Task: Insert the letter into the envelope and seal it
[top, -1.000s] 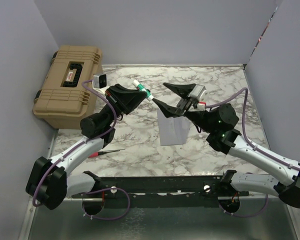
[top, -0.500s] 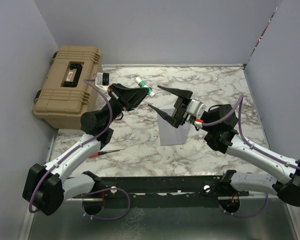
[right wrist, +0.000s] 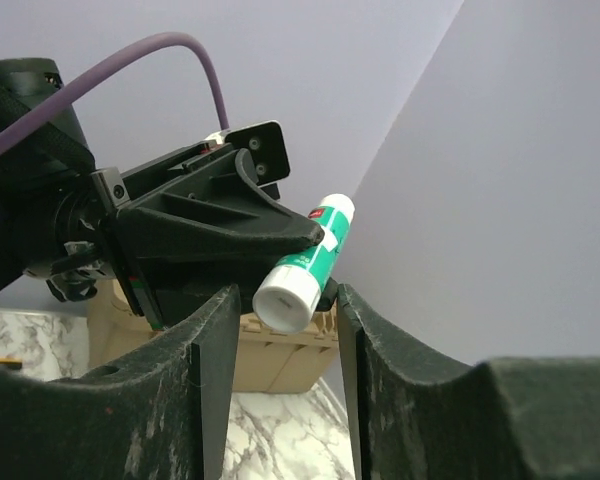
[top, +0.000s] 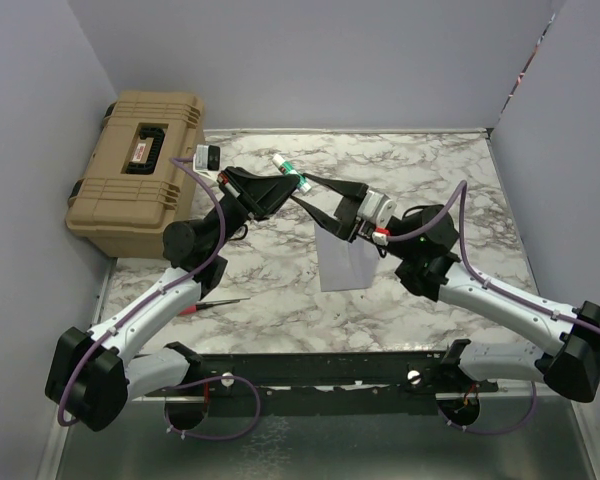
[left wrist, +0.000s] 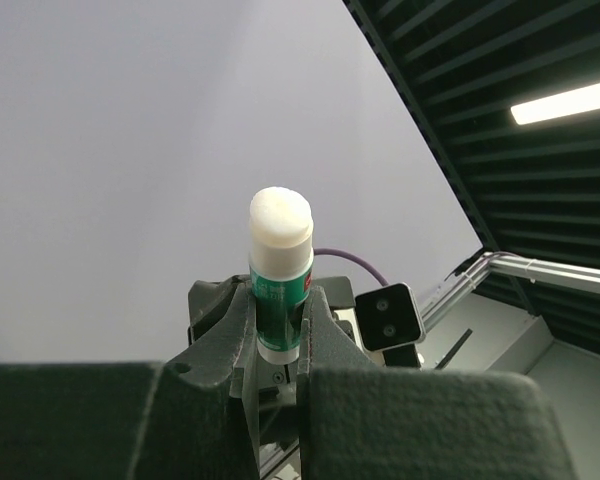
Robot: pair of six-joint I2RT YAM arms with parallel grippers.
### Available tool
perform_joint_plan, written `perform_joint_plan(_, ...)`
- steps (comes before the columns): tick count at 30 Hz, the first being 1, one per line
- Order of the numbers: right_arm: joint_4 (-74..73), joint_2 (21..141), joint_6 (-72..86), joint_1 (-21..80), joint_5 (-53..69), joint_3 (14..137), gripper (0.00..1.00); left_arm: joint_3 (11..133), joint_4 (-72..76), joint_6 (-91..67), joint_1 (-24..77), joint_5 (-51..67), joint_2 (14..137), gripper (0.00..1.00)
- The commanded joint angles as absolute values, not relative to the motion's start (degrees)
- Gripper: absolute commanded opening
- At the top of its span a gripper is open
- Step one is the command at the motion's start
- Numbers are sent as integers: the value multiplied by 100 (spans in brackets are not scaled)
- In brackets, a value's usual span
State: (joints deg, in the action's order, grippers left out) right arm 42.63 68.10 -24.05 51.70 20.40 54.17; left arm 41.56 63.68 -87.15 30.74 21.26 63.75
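My left gripper (top: 285, 185) is shut on a green-and-white glue stick (top: 290, 173), held up above the table. In the left wrist view the glue stick (left wrist: 280, 270) stands upright between the fingers, white end up. My right gripper (top: 305, 190) has come up to the stick's other end. In the right wrist view its jaws (right wrist: 285, 300) flank the white base of the glue stick (right wrist: 305, 268) with a small gap on each side, so it is open. The grey-lilac envelope (top: 345, 262) lies flat on the marble table beneath both grippers. The letter is not in view.
A tan hard case (top: 135, 170) sits at the back left of the table. A thin red-handled tool (top: 205, 305) lies near the left arm. Lilac walls close in the left, back and right sides. A black rail (top: 330, 370) runs along the near edge.
My right gripper has swung left to the glue stick, and its jaws have narrowed around the stick's end. The left gripper has barely moved.
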Motion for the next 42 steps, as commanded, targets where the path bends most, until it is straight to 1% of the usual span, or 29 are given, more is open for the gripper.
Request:
perform_joint_plan(1, 4532, 6887, -2233, 5176, 1879, 5589, 44, 4189, 6432, -8623, 3077, 2013, 6249, 0)
perform_joint_plan(4, 4691, 6901, -2095, 5177, 1863, 5551, 43, 4167, 6425, -8592, 3079, 1987, 6253, 0)
perform_joint_plan(7, 4842, 6891, -2050, 5177, 1736, 5487, 47, 4179, 6416, -8579, 3077, 1982, 6258, 0)
perform_joint_plan(12, 4959, 6935, -2013, 5177, 1376, 5500, 49, 4171, 6400, -8556, 3074, 1966, 6264, 0)
perform_joint_plan(14, 4979, 6971, -2016, 5173, 1153, 5520, 49, 4158, 6398, -8569, 3073, 1944, 6259, 0)
perform_joint_plan(16, 4919, 6997, -2060, 5177, 1117, 5553, 47, 4172, 6398, -8561, 3075, 1946, 6249, 0)
perform_joint_plan(24, 4920, 7159, -2137, 5177, 1539, 5667, 23, 4189, 6390, -8584, 3076, 2021, 6301, 0)
perform_joint_plan(29, 5257, 7118, -2104, 5177, 1380, 5540, 7, 4143, 6351, -8575, 3071, 2005, 6285, 0)
perform_joint_plan(31, 5320, 7065, -2096, 5179, 1320, 5488, 3, 4146, 6310, -8530, 3076, 1995, 6263, 4)
perform_joint_plan(32, 5344, 7032, -2078, 5177, 1288, 5451, 1, 4153, 6273, -8493, 3075, 1995, 6252, 8)
perform_joint_plan(33, 5361, 7000, -2029, 5177, 1233, 5421, 1, 4161, 6241, -8450, 3076, 2000, 6242, 14)
perform_joint_plan(34, 5338, 6964, -1989, 5177, 1174, 5403, 1, 4170, 6189, -8402, 3071, 2003, 6228, 25)
perform_joint_plan(35, 5313, 6918, -1943, 5177, 1132, 5379, 1, 4174, 6126, -8345, 3068, 1999, 6209, 48)
perform_joint_plan(36, 5309, 6879, -1874, 5177, 1068, 5346, 1, 4175, 6051, -8292, 3067, 1988, 6187, 60)
perform_joint_plan(37, 5298, 6830, -1805, 5177, 1016, 5306, 1, 4179, 5965, -8217, 3072, 1987, 6154, 68)
perform_joint_plan(38, 5262, 6768, -1713, 5177, 949, 5263, 1, 4190, 5873, -8125, 3068, 1991, 6126, 76)
perform_joint_plan(39, 5196, 6703, -1641, 5177, 894, 5224, 1, 4211, 5763, -8045, 3064, 2013, 6100, 81)
perform_joint_plan(42, 4977, 6462, -1449, 5172, 798, 5093, 1, 4318, 5425, -7838, 3029, 2148, 6057, 91)
